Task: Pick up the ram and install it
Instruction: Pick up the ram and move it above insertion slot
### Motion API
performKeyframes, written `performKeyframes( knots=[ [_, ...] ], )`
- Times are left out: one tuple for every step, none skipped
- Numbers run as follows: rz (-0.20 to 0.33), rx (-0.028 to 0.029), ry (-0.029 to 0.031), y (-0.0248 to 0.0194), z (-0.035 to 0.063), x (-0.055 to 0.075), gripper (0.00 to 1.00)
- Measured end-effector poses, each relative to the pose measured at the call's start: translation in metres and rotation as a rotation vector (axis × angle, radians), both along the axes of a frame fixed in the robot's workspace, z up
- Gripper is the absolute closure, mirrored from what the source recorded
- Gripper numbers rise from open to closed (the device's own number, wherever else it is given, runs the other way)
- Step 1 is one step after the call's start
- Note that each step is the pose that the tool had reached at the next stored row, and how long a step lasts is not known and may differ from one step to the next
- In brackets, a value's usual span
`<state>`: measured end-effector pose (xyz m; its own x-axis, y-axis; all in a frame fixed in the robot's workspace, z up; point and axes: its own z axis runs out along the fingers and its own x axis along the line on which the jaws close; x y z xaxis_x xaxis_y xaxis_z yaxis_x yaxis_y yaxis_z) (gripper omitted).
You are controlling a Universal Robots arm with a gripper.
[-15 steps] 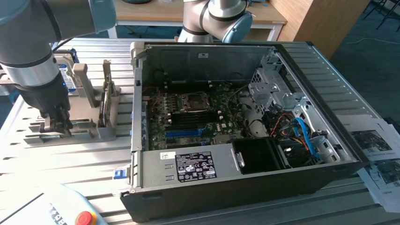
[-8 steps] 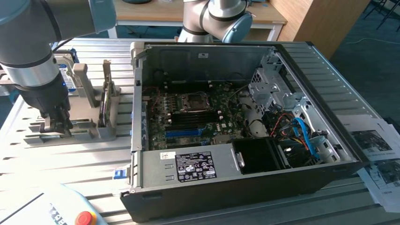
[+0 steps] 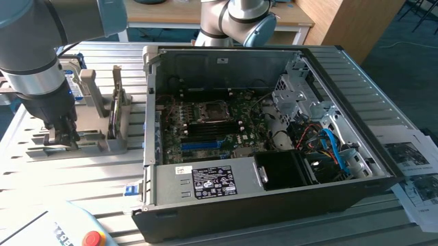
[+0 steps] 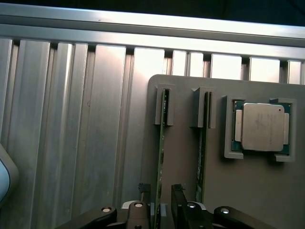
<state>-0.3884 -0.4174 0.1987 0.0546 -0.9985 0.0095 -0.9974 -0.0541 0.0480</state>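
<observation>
Spotter: Where's the ram [image 4: 162, 143]?
Operator: On edge in the grey holder [image 4: 252, 191], between my part-open fingers [image 4: 177, 198]. If I close off-centre, I think it tilts, or I nudge the neighbouring stick [image 4: 204, 143].

End effector [image 4: 160, 192] spread astride ram [image 4: 162, 138], second strip [image 4: 204, 143] alongside; processor [image 4: 261, 126] in grey holder [image 4: 248, 191]

It is looking like a robot lab: an open computer case [image 3: 274, 210] is sitting on a metal table [image 3: 68, 174], beside the jaws of the gripper [image 3: 61, 139].
</observation>
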Motion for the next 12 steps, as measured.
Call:
performKeyframes(
  knots=[
    [0.0, 0.0, -0.0001, 0.0, 0.0, 0.0, 0.69],
    [0.0, 0.0001, -0.0001, 0.0, -0.0001, 0.0, 0.69],
    [0.0, 0.0001, -0.0001, 0.0, -0.0001, 0.0, 0.69],
    [0.0, 0.0001, -0.0001, 0.0, -0.0001, 0.0, 0.69],
    [0.0, 0.0001, -0.0002, 0.0, -0.0001, 0.0, 0.69],
    [0.0, 0.0001, -0.0002, 0.0, -0.0001, 0.0, 0.69],
    [0.0, 0.0001, -0.0001, 0.0, -0.0001, 0.0, 0.69],
    [0.0, 0.0001, -0.0001, 0.0, -0.0001, 0.0, 0.69],
    [0.0, 0.0001, -0.0002, 0.0, -0.0001, 0.0, 0.69],
    [0.0, 0.0001, -0.0001, 0.0, -0.0001, 0.0, 0.69],
    [0.0, 0.0001, -0.0001, 0.0, -0.0001, 0.0, 0.69],
    [0.0, 0.0001, -0.0001, 0.0, -0.0001, 0.0, 0.69]
  ],
)
